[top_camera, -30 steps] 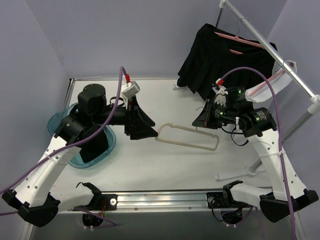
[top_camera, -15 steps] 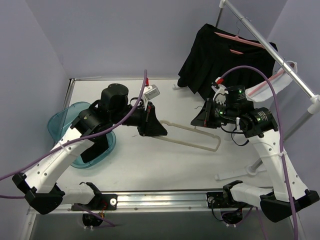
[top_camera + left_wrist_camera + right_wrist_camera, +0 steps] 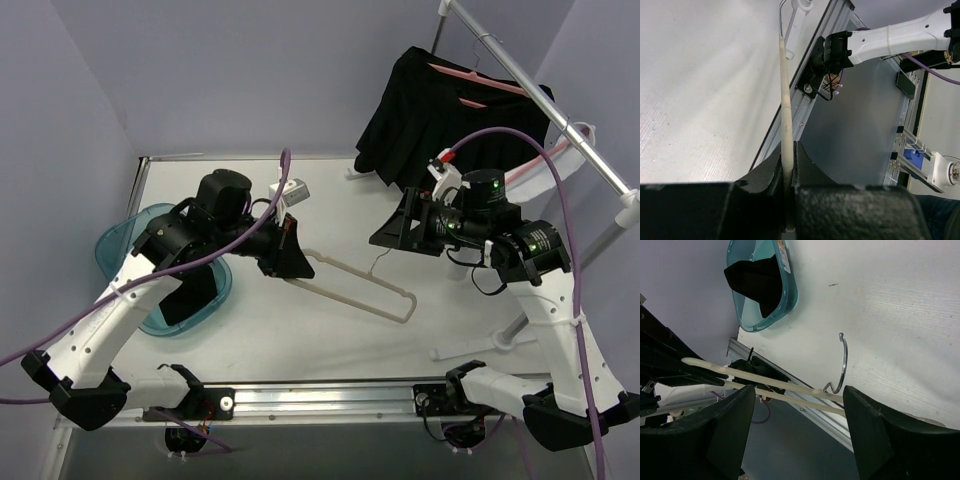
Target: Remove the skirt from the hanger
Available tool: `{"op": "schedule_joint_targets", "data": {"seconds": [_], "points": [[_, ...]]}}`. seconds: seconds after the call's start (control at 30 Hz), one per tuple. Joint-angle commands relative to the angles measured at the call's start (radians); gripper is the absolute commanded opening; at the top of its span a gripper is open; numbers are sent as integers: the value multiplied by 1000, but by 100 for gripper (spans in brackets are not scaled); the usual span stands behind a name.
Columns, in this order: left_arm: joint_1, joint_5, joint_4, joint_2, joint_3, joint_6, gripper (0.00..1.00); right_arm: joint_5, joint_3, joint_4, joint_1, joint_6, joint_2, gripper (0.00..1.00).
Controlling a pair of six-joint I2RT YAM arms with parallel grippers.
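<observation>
A bare cream hanger (image 3: pixel 345 298) lies slanted over the table's middle. My left gripper (image 3: pixel 290 262) is shut on its left end; in the left wrist view the bar (image 3: pixel 785 90) runs up from between the closed jaws of that gripper (image 3: pixel 788 150). My right gripper (image 3: pixel 395 232) hovers open to the right of the hanger, holding nothing. In the right wrist view that gripper (image 3: pixel 799 395) stands wide, with the hanger's bars (image 3: pixel 765 381) and metal hook (image 3: pixel 844 365) below it. A black skirt (image 3: pixel 757 282) lies in the teal basin (image 3: pixel 120 245) at the left.
Another black skirt (image 3: pixel 440 110) hangs on a pink hanger from the metal rack rail (image 3: pixel 540 95) at the back right. The rack's white foot stands at the right front (image 3: pixel 480 345). The arms' mounting rail (image 3: pixel 330 395) runs along the near edge.
The left gripper reached right, shut on the hanger's left end and swung it towards the front. The right gripper opened, let go of the hanger and drew back.
</observation>
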Motion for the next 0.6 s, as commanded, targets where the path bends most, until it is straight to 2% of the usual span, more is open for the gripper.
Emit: {"op": "schedule_joint_targets", "data": {"seconds": [0.0, 0.1, 0.4, 0.5, 0.57], "points": [[8, 51, -11, -50, 52, 26, 2, -30, 30, 8, 6, -17, -13, 66], [10, 66, -6, -54, 53, 27, 2, -15, 7, 11, 6, -20, -13, 64], [10, 103, -6, -64, 56, 32, 2, -20, -13, 60, 6, -10, -10, 47], [10, 115, -6, -65, 53, 33, 2, -30, -22, 72, 6, -5, -12, 39], [10, 121, -2, -71, 47, 32, 2, -40, -31, 74, 5, -6, -15, 31]]}}
